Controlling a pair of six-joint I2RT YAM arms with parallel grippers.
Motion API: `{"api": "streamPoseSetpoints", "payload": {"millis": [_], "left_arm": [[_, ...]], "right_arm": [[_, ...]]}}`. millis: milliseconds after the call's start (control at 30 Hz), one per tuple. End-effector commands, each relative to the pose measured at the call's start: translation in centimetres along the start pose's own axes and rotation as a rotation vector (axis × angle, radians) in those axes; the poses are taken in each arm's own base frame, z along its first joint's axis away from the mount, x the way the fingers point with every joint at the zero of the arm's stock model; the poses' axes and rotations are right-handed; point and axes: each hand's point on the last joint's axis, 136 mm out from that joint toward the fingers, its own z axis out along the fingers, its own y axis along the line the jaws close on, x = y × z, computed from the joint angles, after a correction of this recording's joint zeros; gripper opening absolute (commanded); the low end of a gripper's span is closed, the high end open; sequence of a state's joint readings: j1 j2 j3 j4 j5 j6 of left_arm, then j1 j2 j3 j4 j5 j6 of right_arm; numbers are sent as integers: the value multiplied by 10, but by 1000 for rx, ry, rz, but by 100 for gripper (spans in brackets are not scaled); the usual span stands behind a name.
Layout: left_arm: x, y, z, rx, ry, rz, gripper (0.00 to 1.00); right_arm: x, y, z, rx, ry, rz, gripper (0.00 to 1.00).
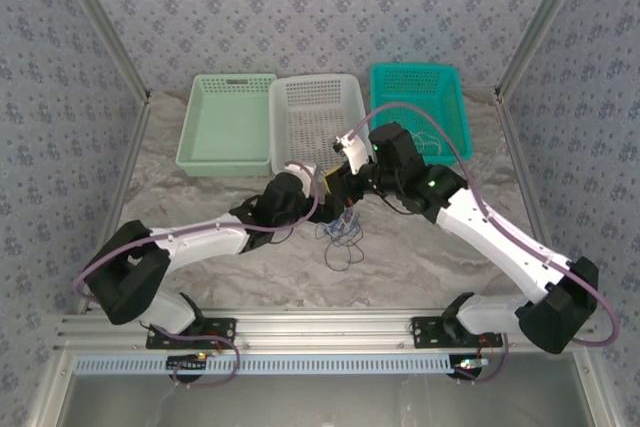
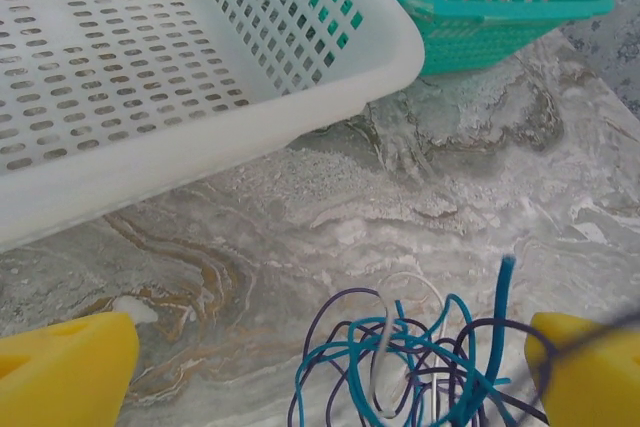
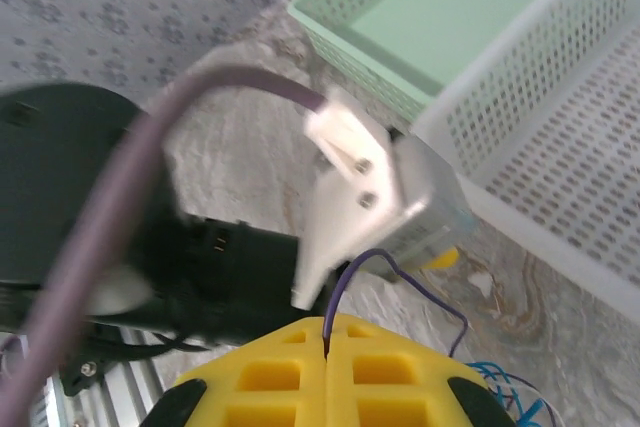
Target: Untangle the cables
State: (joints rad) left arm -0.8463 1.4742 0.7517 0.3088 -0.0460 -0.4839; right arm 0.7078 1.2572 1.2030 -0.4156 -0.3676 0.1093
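3 baskets [image 1: 315,78], 3 tangled cables [image 2: 430,347]

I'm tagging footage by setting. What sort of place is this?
Probably a robot test booth in a lab, not a home: a left arm and right arm bolted to an aluminium rail, patterned backdrop panels closing in a marble-look table, and three plastic baskets set out behind tangled cables.

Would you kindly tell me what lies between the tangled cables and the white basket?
That stretch is bare: the left wrist view shows marbled tabletop running from the cables to the white basket with nothing on it.
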Motion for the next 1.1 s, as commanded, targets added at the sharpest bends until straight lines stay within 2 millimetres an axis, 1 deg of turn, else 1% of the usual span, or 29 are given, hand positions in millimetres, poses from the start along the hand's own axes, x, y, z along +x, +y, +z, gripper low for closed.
{"api": "streamPoseSetpoints", "payload": {"millis": [0,67,167,267,333,533,667,733,900,1067], "left_arm": [[-7,-1,7,-22,-12,-20,99],[-2,6,13,-56,10,-27,100],[8,14,18,-98,49,-31,100],[18,21,20,-122,67,-28,100],[21,25,20,-135,70,-26,99],[28,37,19,-187,84,-6,99],[32,43,18,-214,93,9,99],[34,45,18,-225,98,12,99],[40,48,21,-230,113,16,99],[47,50,25,-236,137,26,100]], "right_arm": [[-27,25,-25,-69,-74,-12,0],[-35,29,-35,-71,-100,-24,0],[-51,34,-54,-65,-148,-37,0],[-65,35,-74,-49,-186,-43,0],[-73,34,-85,-35,-202,-55,0],[-91,13,-109,59,-254,-49,0],[-109,0,-126,85,-314,-24,0],[-119,-3,-136,95,-348,-20,0],[-135,-6,-145,94,-395,-3,0],[-150,-2,-153,84,-436,-2,0]]}}
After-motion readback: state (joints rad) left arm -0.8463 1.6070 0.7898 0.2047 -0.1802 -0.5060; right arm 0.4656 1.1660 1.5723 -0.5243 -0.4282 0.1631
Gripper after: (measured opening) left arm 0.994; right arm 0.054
